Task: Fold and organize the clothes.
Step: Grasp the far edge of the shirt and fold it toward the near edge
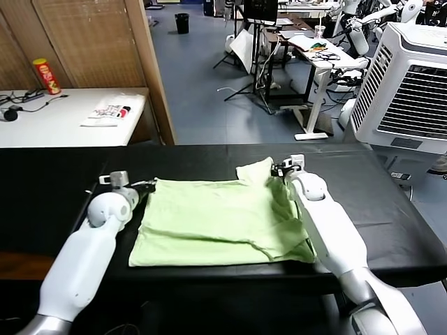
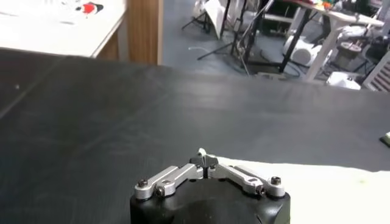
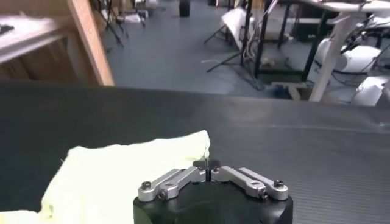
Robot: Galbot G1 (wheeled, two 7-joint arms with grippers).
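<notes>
I am looking down at a black table (image 1: 56, 174) with a pale green shirt (image 1: 209, 223) spread flat across its middle, partly folded, its collar end toward the far edge. On the left, my left gripper (image 1: 143, 187) sits low at the shirt's far left corner, fingers pressed together, and from the head view they meet right at the cloth's edge; in the left wrist view the closed fingertips pinch a small peak of pale fabric (image 2: 202, 152), with the rest of the shirt (image 2: 329, 189) lying flat just beside the gripper (image 2: 206, 161). Moving right across the table, the shirt lies in a rough rectangle with a rumpled fold along its right side, where a raised flap stands up near the far edge. On the right, my right gripper (image 1: 278, 169) is at that far right corner, fingers also pressed together, touching the raised flap. In the right wrist view the shirt (image 3: 122, 176) spreads out to one side of the gripper (image 3: 208, 165), and its pointed corner reaches the closed fingertips; I cannot tell for sure how much cloth is caught between them. Beyond the black table, on the far left, a white table (image 1: 63, 118) holds a red can (image 1: 47, 75) and a white packet (image 1: 108, 110).
</notes>
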